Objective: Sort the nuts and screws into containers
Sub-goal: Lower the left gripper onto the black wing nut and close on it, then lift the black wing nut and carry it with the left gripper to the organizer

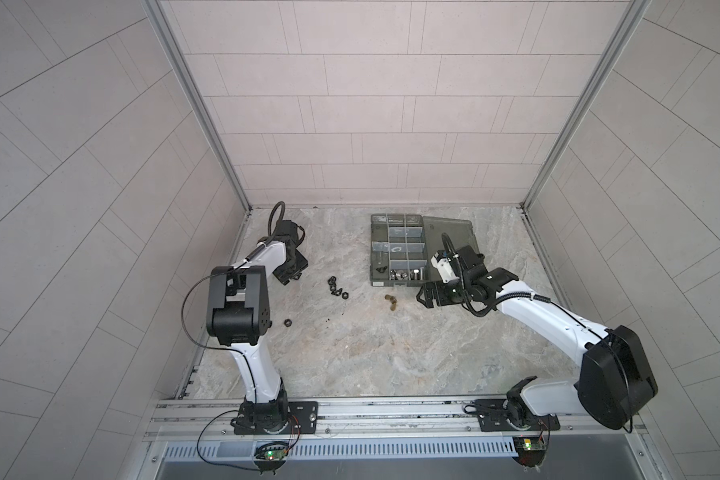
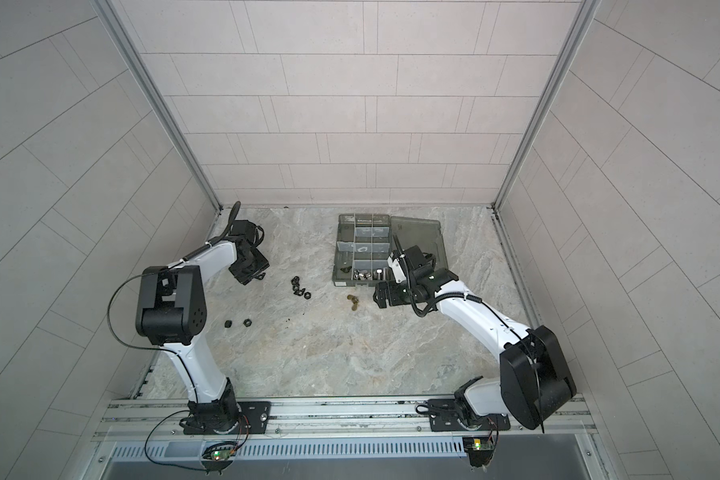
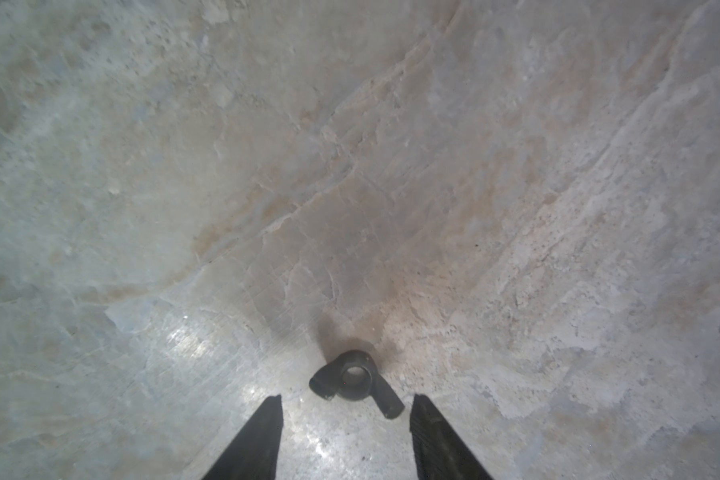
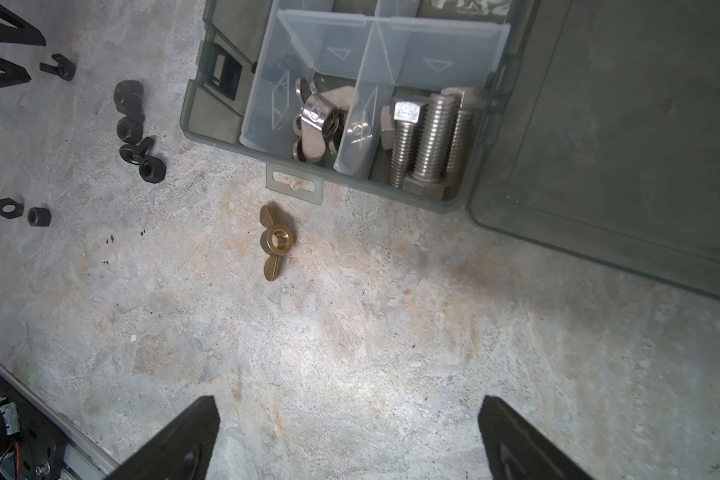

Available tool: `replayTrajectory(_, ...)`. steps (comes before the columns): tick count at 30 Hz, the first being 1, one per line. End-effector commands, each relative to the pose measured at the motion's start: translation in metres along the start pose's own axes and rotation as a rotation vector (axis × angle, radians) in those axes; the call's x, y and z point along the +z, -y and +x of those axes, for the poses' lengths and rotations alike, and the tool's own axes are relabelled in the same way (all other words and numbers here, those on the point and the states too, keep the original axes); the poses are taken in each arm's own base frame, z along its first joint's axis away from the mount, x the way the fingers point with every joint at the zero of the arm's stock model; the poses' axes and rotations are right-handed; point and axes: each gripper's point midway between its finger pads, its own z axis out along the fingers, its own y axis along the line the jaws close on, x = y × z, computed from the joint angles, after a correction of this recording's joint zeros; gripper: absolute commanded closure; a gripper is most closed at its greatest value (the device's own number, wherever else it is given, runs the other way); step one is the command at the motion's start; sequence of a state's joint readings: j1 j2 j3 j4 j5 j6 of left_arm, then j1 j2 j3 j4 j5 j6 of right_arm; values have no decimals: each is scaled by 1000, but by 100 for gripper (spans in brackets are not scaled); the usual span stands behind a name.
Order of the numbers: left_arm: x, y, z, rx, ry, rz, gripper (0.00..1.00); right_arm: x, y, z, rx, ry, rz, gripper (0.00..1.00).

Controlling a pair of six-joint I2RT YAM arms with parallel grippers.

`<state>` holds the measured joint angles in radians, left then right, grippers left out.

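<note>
The left hand (image 3: 346,397) is low over the grey marbled stone table (image 1: 371,353). Its two fingers stand moderately apart, and a black metal wing nut (image 3: 354,378) lies flat on the table just ahead of their tips, not gripped. The right hand (image 4: 348,401) is spread wide and holds nothing; it hovers near the translucent smoky-grey plastic organizer box (image 4: 208,137), whose hinged lid (image 4: 641,124) lies open. Three silver hex-head bolts (image 4: 429,133) lie together in a corner compartment, and silver wing nuts (image 4: 316,120) in the compartment beside it. A brass wing nut (image 4: 274,241) lies on the table just beside the box. A group of black nuts (image 1: 337,287) lies between the two hands.
</note>
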<state>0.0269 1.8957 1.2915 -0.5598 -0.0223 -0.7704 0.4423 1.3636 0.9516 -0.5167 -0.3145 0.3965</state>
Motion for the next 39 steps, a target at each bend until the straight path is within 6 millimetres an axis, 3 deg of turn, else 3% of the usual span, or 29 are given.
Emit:
replayTrajectory(1,7,-2,-2,-14,-12,-18,45,-3,1,-4,3,3,4,1)
replayTrajectory(21,25,-10,8,9,-67,-72,47,0,7,-2,22,-11,9,1)
replayTrajectory(39,20,-20,26,19,-96,-64,69,-5,7,0,21,0,5,1)
